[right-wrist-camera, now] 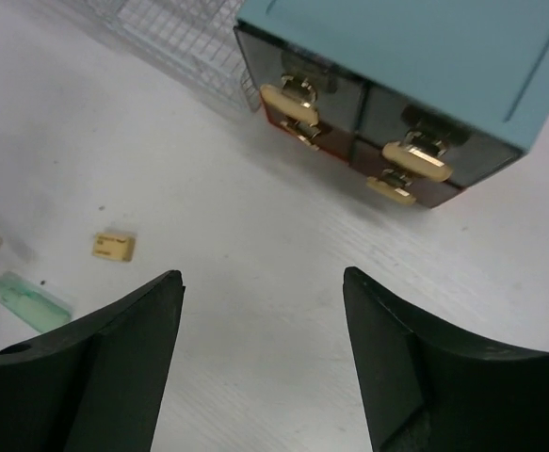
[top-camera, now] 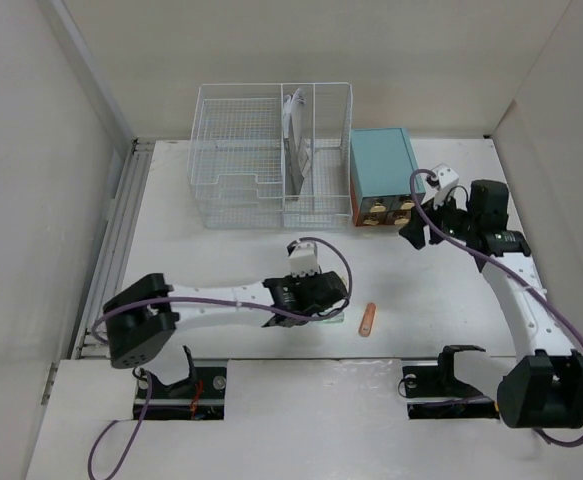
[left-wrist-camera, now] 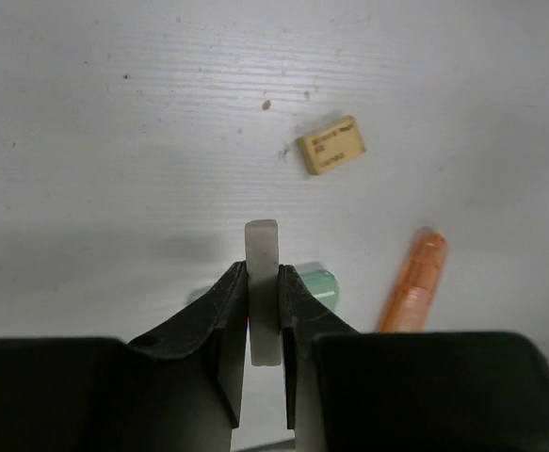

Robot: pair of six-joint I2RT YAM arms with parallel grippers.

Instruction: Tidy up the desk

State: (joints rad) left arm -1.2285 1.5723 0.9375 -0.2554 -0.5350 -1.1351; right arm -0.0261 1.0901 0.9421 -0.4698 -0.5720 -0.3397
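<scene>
The desk [top-camera: 211, 262] is a white tabletop. Low over its middle, my left gripper [top-camera: 316, 297] [left-wrist-camera: 263, 268] is shut on a thin white block [left-wrist-camera: 262, 247] that stands on edge between the fingers. A pale green piece [left-wrist-camera: 321, 285] lies just right of the jaws, and an orange pen [top-camera: 369, 320] [left-wrist-camera: 413, 282] lies further right. Beyond them lies a small tan eraser [left-wrist-camera: 331, 145] [right-wrist-camera: 114, 247]. My right gripper [top-camera: 421, 236] [right-wrist-camera: 262, 275] hangs open over bare desk in front of the teal drawer cabinet [top-camera: 381, 175] [right-wrist-camera: 415, 56], holding nothing.
A white wire basket organizer [top-camera: 271, 155] [right-wrist-camera: 180, 28] stands at the back, left of the cabinet, with papers upright in one slot. The cabinet's dark drawers carry gold handles [right-wrist-camera: 290, 104]. A metal rail [top-camera: 121, 240] runs along the desk's left edge. Walls close in at the back, left and right.
</scene>
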